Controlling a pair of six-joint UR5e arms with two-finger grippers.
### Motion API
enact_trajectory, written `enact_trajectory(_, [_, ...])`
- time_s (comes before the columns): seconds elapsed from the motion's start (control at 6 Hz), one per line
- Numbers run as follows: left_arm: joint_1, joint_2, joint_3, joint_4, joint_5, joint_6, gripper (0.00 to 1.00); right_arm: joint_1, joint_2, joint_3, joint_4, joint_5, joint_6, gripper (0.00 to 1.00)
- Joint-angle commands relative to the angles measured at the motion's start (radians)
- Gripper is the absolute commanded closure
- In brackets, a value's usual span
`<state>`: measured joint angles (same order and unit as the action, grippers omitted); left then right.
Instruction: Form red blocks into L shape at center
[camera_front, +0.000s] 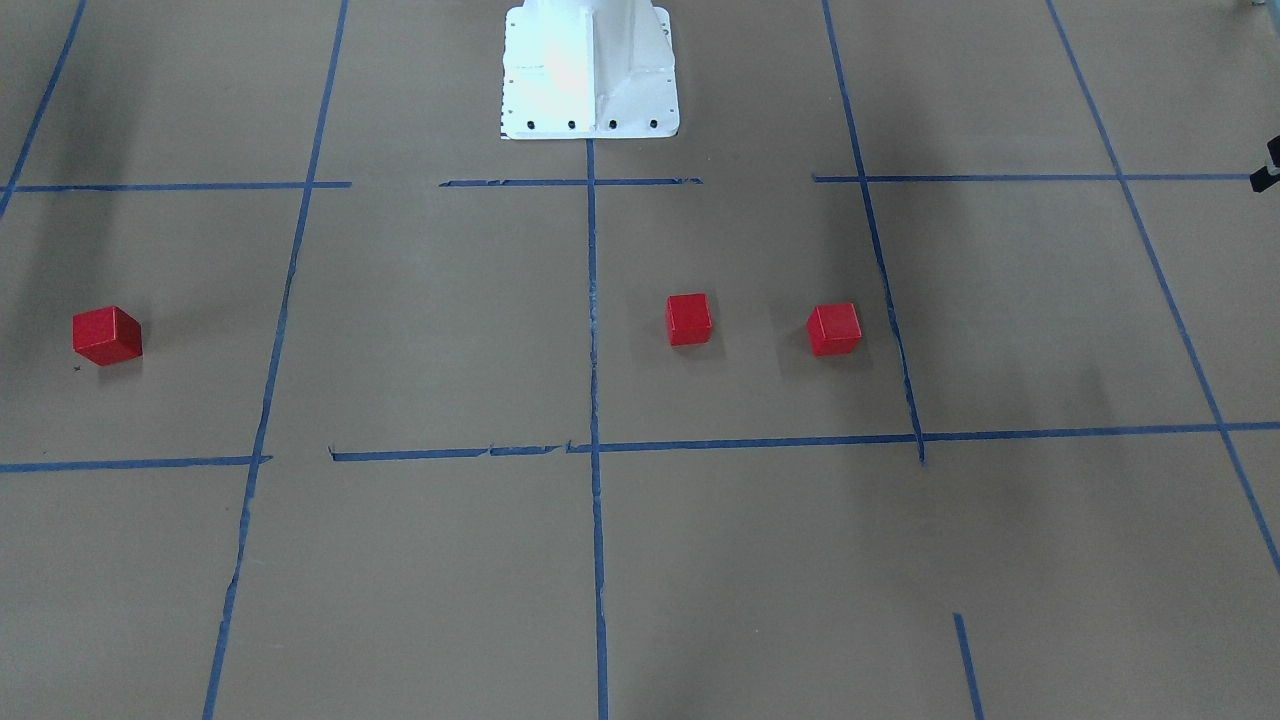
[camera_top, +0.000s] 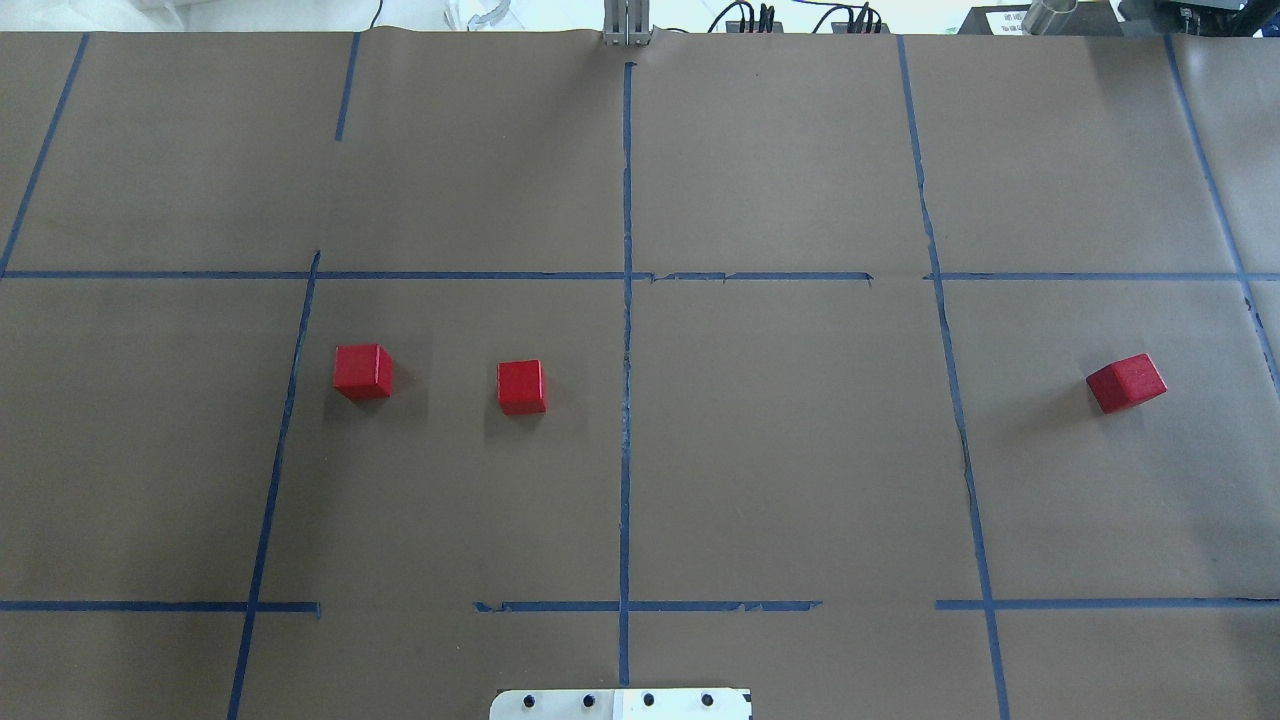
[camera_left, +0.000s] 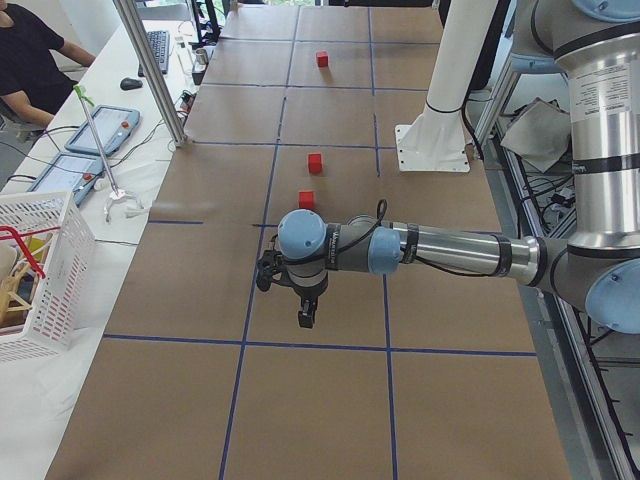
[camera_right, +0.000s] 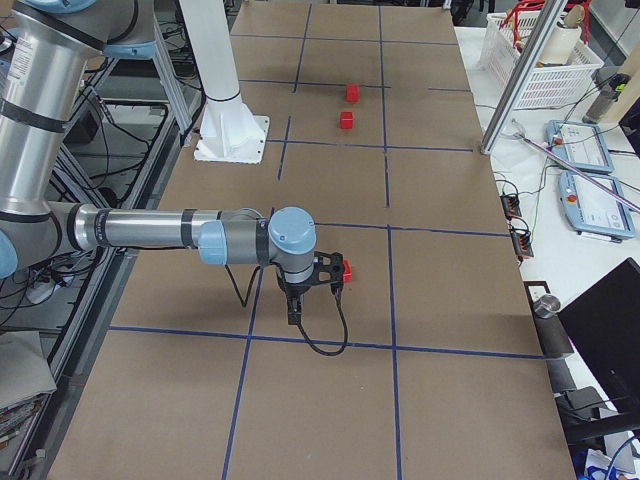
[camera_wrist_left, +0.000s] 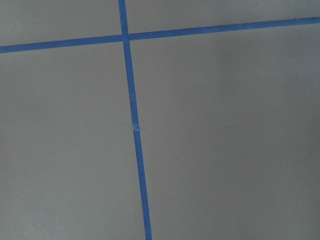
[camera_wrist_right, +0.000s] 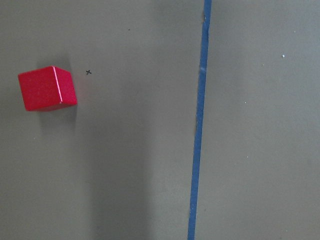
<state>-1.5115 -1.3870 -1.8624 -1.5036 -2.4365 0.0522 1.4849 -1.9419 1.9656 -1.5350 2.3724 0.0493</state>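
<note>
Three red blocks lie apart on the brown paper. In the overhead view two sit left of the middle blue tape line (camera_top: 626, 420), one red block (camera_top: 521, 386) near it and another (camera_top: 363, 371) further left. The third (camera_top: 1126, 382) lies far right, turned askew; it also shows in the right wrist view (camera_wrist_right: 47, 88). My left gripper (camera_left: 300, 312) hovers over bare paper, near side of the two blocks. My right gripper (camera_right: 295, 310) hovers beside the third block (camera_right: 347, 271). Both show only in side views, and both are open.
The white robot base (camera_front: 590, 70) stands at the table's edge on the middle line. A white basket (camera_left: 40, 260), a metal pole (camera_left: 150, 70), tablets and a seated operator (camera_left: 30, 60) are along the far side. Blue tape lines cross the paper.
</note>
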Motion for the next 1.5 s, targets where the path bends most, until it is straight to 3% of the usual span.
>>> enact_trajectory(0.0, [0.010,0.011,-0.036,-0.016,0.008,-0.017,0.00,0.000,0.030,-0.020,0.001,-0.004,0.000,0.00])
enact_trajectory(0.67, [0.013,0.003,-0.030,-0.020,0.017,-0.023,0.00,0.000,0.029,-0.025,0.001,-0.004,-0.002,0.00])
enact_trajectory(1.33, [0.013,-0.004,-0.021,-0.021,0.019,-0.022,0.00,-0.041,0.023,-0.028,0.169,0.005,0.051,0.00])
